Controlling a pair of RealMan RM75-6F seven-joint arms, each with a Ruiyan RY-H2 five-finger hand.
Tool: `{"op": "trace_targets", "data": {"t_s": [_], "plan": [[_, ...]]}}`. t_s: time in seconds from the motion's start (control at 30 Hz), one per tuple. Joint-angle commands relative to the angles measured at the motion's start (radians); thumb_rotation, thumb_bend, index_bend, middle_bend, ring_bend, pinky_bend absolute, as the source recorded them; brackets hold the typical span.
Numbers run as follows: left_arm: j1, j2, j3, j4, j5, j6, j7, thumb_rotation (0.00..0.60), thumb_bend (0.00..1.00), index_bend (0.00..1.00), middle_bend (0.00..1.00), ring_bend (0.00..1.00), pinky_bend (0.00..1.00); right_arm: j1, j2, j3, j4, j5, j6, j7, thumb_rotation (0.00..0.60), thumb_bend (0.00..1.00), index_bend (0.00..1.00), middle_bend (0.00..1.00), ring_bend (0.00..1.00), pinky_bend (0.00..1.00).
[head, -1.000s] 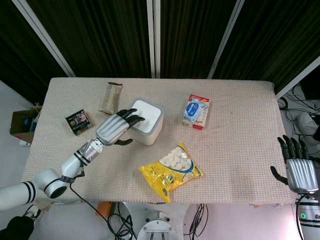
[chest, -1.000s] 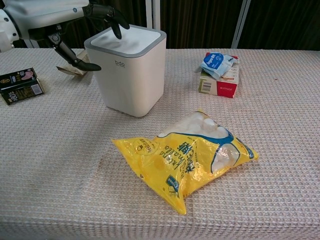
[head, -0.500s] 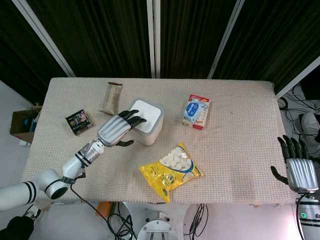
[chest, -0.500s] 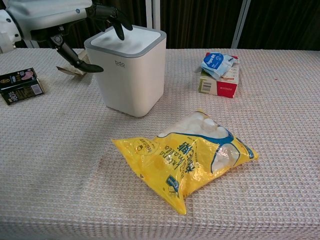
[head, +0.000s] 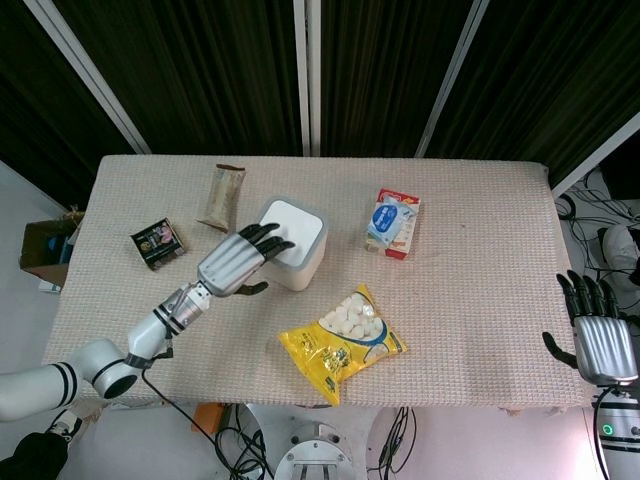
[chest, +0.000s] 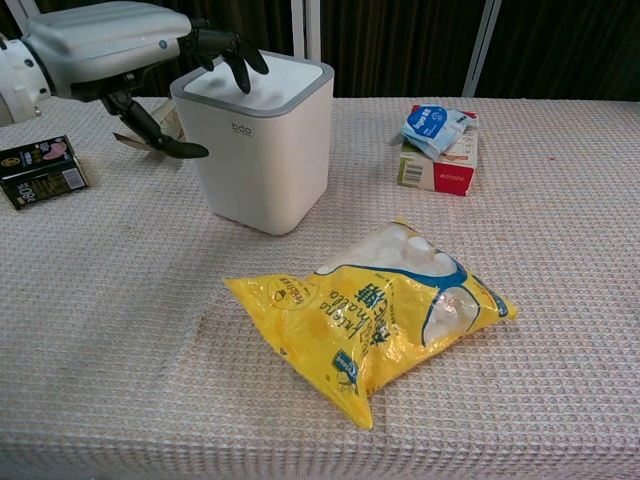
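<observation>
My left hand (head: 232, 263) reaches forward, fingers (chest: 236, 62) spread and curled downward. My right hand (head: 599, 342) rests open, fingers upright, by my side.

— What sort of place is this?
— A robot lab or test cell. Black curtains (head: 200, 70) with white frame posts (head: 308, 75) close off the counter (head: 480, 260), which wears a woven cloth.
— Anything else?
— Loose cables (head: 585, 215) on the floor and a cardboard box (head: 40, 255) beside it.
</observation>
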Motion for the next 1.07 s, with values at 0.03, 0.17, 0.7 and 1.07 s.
{"op": "trace_targets", "data": {"t_s": [0.03,0.17,0.7,1.07], "plan": [[-0.003,-0.004,0.006,0.006,0.003,-0.004,0.014,0.573,0.22,0.17,0.39,0.12,0.24,0.001,-0.001,0.000,0.001,0.002,-0.002,0.000,0.600,0.21,0.00,0.03,0.00,0.00],[0.004,-0.001,-0.013,-0.001,0.003,0.039,0.020,0.541,0.22,0.17,0.35,0.12,0.24,0.000,0.001,0.003,0.001,0.005,0.001,0.004,0.600,0.21,0.00,0.03,0.00,0.00],[0.362,0.286,0.072,-0.255,-0.046,0.432,0.235,0.476,0.22,0.17,0.22,0.12,0.24,0.002,-0.007,0.002,0.015,0.006,-0.006,0.020,0.600,0.21,0.00,0.03,0.00,0.00],[0.612,0.225,0.197,-0.110,-0.082,0.553,0.125,0.421,0.22,0.17,0.19,0.11,0.24,0.018,-0.027,-0.004,0.047,0.016,-0.045,-0.002,0.600,0.21,0.00,0.00,0.00,0.00]]}}
